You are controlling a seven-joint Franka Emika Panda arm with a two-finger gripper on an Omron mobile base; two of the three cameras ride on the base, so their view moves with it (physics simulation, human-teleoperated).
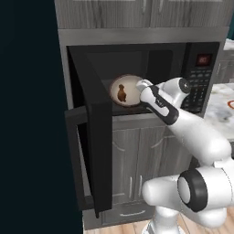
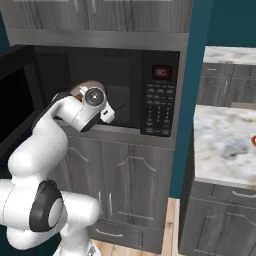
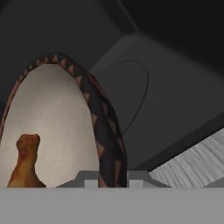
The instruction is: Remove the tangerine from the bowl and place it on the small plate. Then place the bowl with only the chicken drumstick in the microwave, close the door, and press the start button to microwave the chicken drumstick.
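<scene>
My gripper (image 1: 139,86) is shut on the rim of the bowl (image 1: 124,91) and holds it in the open mouth of the microwave (image 1: 151,64). The bowl is tipped steeply, its cream inside facing left. The chicken drumstick (image 1: 122,93) lies inside it. In the hand view the patterned bowl rim (image 3: 103,127) runs between my fingertips (image 3: 113,180), with the drumstick (image 3: 25,162) low on the left. The door (image 1: 93,151) stands swung out to the left. A red-rimmed sliver of the small plate (image 2: 253,141) shows on the counter at the right. The tangerine is out of view.
The microwave's keypad panel (image 1: 199,84) with its red display is right of the cavity. A round turntable (image 3: 131,94) marks the dark cavity floor. Grey cabinet doors (image 2: 125,185) sit below. A marble counter (image 2: 225,145) extends to the right.
</scene>
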